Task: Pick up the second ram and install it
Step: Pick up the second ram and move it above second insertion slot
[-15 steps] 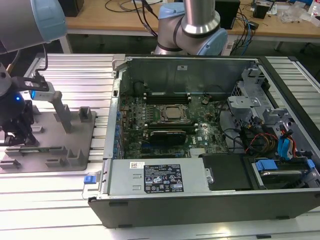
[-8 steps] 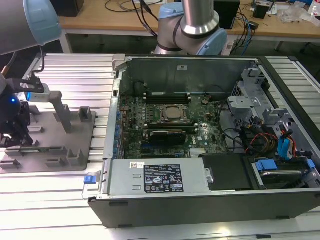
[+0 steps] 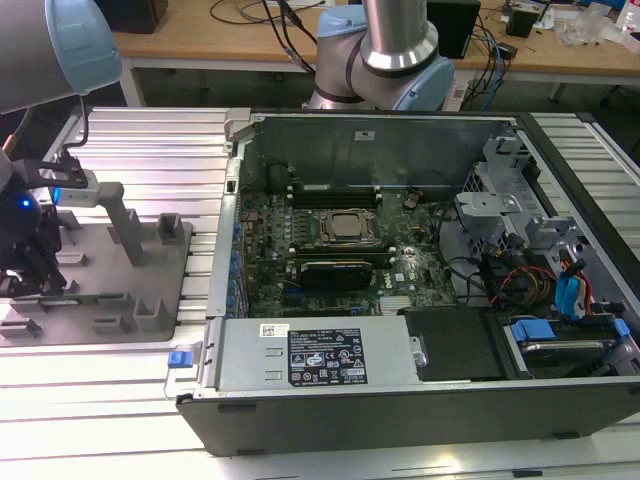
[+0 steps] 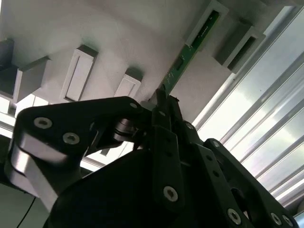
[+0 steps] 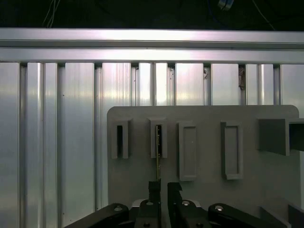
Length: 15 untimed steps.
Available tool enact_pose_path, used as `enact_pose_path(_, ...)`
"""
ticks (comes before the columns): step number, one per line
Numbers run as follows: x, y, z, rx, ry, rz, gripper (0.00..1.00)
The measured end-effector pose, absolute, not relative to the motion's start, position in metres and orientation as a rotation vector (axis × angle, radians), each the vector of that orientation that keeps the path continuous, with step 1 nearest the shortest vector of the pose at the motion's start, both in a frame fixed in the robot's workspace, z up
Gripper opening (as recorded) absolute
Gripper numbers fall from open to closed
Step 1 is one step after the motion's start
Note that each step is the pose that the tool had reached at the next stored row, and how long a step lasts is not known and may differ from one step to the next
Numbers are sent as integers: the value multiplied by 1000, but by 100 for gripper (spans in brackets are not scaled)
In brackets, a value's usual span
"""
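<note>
Gripper (image 5: pixel 164 186) jaws seem clamped on near end of second ram (image 5: pixel 158 159), thin green stick standing on edge in grey fixture (image 5: pixel 266 190) slot. Risk: end-only hold lets stick pivot, jam against slot wall, or slip free

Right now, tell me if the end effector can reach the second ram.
Probably yes: the end effector sits at the end of the second ram, standing on edge in the grey fixture, with nothing between them.
</note>
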<state>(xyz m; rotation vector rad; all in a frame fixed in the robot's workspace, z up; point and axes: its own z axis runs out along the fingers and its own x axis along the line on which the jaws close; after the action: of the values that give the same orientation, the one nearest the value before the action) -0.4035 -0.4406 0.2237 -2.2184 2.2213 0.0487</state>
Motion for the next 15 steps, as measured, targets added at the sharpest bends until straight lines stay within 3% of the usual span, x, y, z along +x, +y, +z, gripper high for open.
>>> enact_pose_path(1,-403,-441,224,-2218,2221,49,22)
enact_pose_path(15,-408,-441,208,-2263,2176,48,22)
